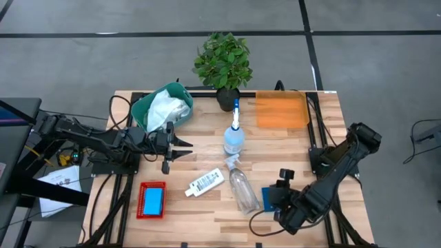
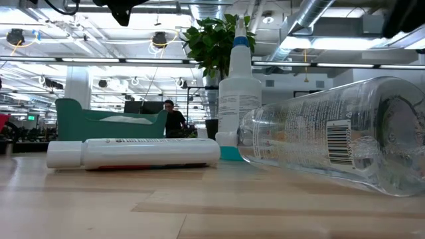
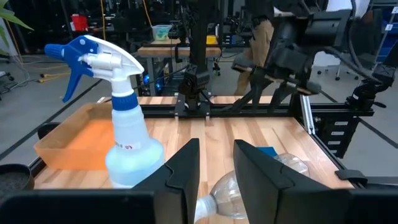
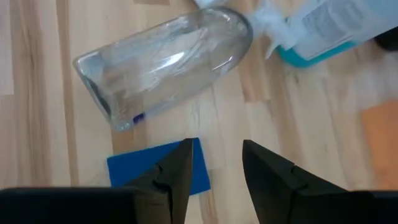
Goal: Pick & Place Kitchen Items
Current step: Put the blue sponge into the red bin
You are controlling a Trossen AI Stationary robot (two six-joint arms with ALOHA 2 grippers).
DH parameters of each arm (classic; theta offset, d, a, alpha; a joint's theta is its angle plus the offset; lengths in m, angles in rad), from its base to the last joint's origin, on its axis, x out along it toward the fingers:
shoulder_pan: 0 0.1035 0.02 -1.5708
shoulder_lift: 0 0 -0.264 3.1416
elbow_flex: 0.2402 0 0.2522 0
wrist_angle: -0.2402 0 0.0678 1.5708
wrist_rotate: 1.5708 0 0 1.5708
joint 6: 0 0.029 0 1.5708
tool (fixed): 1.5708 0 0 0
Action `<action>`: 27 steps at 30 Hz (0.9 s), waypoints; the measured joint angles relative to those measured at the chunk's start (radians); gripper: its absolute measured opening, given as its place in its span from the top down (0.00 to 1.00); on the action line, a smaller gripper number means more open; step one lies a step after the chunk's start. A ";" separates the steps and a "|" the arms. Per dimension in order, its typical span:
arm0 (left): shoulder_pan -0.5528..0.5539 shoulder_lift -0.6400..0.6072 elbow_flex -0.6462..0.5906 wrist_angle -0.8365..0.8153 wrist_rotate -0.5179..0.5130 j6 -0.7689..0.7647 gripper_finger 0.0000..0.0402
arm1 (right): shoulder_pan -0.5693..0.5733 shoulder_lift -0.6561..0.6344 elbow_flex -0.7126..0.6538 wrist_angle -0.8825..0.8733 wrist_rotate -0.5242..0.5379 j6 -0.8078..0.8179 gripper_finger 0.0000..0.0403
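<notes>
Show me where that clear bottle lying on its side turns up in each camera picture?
High view: the fallen clear bottle lies at table centre, below the upright spray bottle.
Low view: it fills the right side.
Left wrist view: low down, between the left claw's fingers.
Right wrist view: upper middle, above the blue sponge.
Shared landmark: the upright spray bottle, beside it in all four views.
</notes>
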 joint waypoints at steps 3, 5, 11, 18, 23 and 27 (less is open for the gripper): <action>0.000 0.000 0.000 0.000 0.000 -0.002 0.76 | -0.001 0.001 -0.030 0.051 -0.050 -0.053 0.67; 0.000 0.000 0.000 0.001 0.000 -0.002 0.76 | 0.000 0.001 -0.041 0.092 -0.056 -0.097 0.67; 0.000 0.000 0.000 0.001 0.000 -0.011 0.76 | 0.001 0.000 -0.072 0.160 -0.074 -0.131 0.67; 0.000 0.000 0.000 0.001 0.000 -0.013 0.76 | 0.027 0.000 -0.181 0.361 -0.084 -0.131 0.67; 0.000 0.000 0.000 0.007 0.000 -0.013 0.76 | 0.065 0.000 -0.254 0.496 -0.085 -0.088 0.67; 0.000 0.000 0.000 0.012 0.000 -0.014 0.76 | 0.096 0.001 -0.256 0.504 -0.083 -0.018 0.67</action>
